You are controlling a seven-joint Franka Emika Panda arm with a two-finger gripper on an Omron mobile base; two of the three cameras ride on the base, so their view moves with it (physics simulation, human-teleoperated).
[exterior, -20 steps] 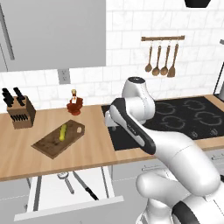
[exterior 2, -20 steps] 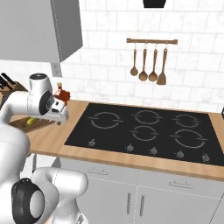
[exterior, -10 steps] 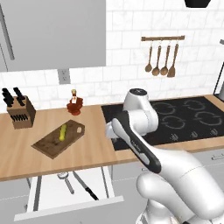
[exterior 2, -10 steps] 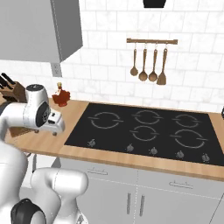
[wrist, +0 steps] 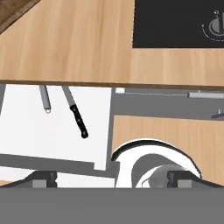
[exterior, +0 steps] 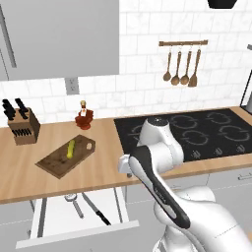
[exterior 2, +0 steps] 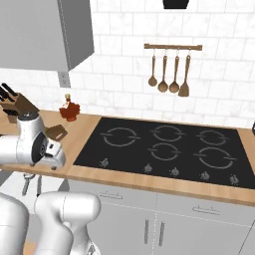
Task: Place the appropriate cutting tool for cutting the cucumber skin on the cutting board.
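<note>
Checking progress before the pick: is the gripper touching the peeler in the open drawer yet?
Apart. In the left base view the gripper hangs open at the counter edge, while the peeler lies down in the drawer beside the knife, with clear space between.

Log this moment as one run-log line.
gripper: open, empty, above open drawer | peeler: in drawer beside knife | cucumber: on cutting board

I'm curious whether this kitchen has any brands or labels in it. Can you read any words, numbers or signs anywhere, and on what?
None can be read.
Stove top: only white burner rings and small round knob marks, no lettering.
Red bottle: too small to tell whether it carries a label.
Knife block, cutting board, hanging wooden spoons and wall outlet: plain, no text.
</note>
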